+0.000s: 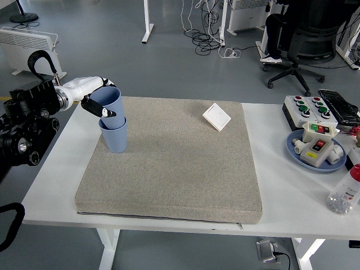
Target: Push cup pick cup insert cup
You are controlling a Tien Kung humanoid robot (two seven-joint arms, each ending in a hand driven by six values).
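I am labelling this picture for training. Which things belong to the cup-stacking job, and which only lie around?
Job:
- left hand, holding the upper blue cup
- lower blue cup, standing on the grey mat

Lying about:
- white square plate on the mat
- button box
- blue dish with switches
- bottle at the right edge

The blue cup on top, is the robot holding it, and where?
Yes. The left hand grips the upper blue plastic cup around its side near the rim, tilted into the lower blue cup on the grey mat.
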